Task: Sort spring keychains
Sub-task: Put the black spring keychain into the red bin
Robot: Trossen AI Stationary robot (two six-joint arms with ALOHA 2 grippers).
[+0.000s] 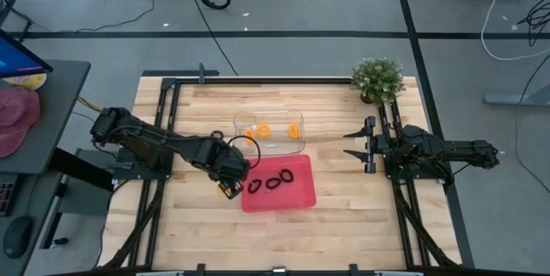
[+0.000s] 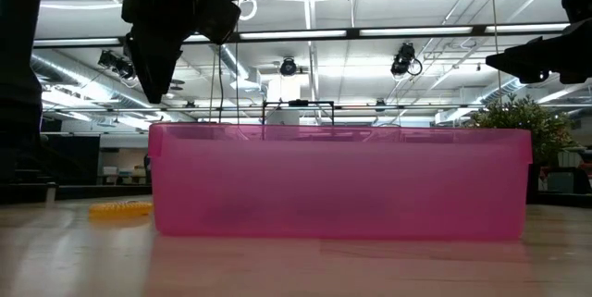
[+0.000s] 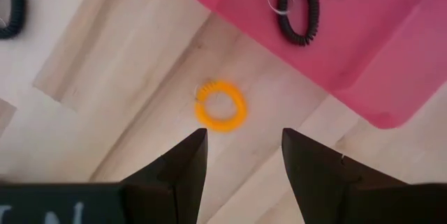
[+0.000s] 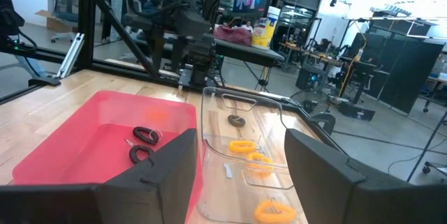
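Observation:
My left gripper (image 1: pixel 229 187) hangs open just off the pink tray's (image 1: pixel 296 197) near-left corner. In the left wrist view its fingers stand above and to either side of one orange spring keychain (image 3: pixel 221 105), which lies flat on the bare wood and is not touched. The pink tray holds three black keychains (image 1: pixel 273 181). The clear tray (image 1: pixel 279 119) behind it holds three orange ones (image 4: pixel 243 145). Another black keychain (image 3: pixel 10 8) lies on the wood. My right gripper (image 1: pixel 354 143) waits open at the table's right side, facing both trays.
A potted plant (image 1: pixel 378 78) stands at the table's far right corner. The pink tray's wall (image 2: pixel 342 181) fills the low view, with the orange keychain (image 2: pixel 120 209) on the table to its left. Bare wood lies near the table's front edge.

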